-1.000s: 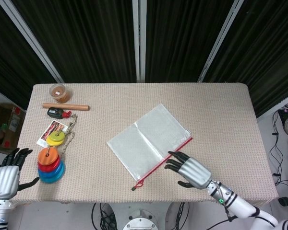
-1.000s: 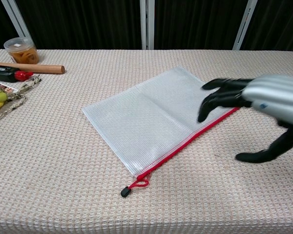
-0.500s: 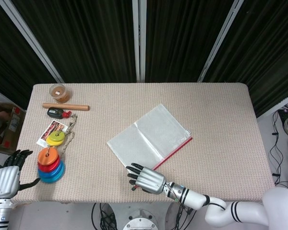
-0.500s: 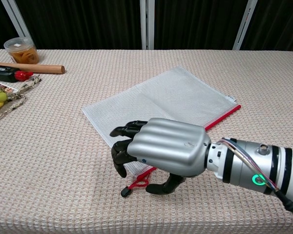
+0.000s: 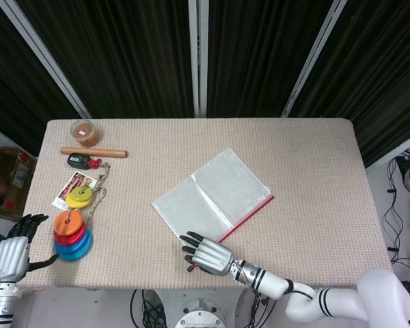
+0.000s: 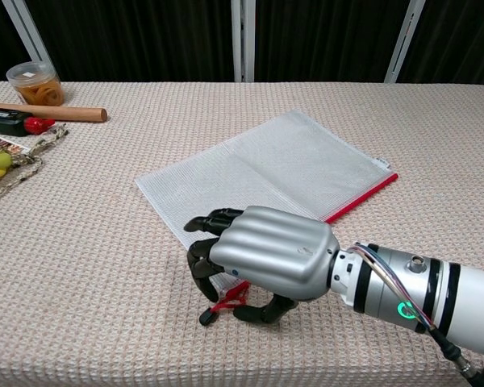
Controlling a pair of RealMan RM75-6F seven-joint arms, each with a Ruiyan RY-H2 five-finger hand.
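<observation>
A white mesh zip pouch (image 5: 212, 198) (image 6: 262, 169) with a red zipper lies flat in the middle of the table. Its black pull (image 6: 206, 318) on a red cord (image 6: 229, 303) lies at the near corner. My right hand (image 5: 208, 254) (image 6: 266, 260) is over that corner, palm down. Its fingers (image 6: 202, 262) are bent down onto the pouch's edge and its thumb is just beside the red cord, which lies loose between them. My left hand (image 5: 11, 249) hangs off the table's front left corner, fingers apart, holding nothing, nearest to a stack of coloured discs (image 5: 72, 236).
At the far left are a jar (image 5: 84, 131) (image 6: 35, 82), a wooden rod (image 5: 93, 152) (image 6: 52, 112), a black-and-red device (image 5: 82, 161) (image 6: 12, 122), a printed card (image 5: 72, 186) and a yellow disc (image 5: 80, 197) on a rope. A cardboard box (image 5: 7, 174) stands beside the table.
My right hand swept left from the pouch's right edge to its zipper-pull corner, then settled lower over it. The pouch and left hand stayed put.
</observation>
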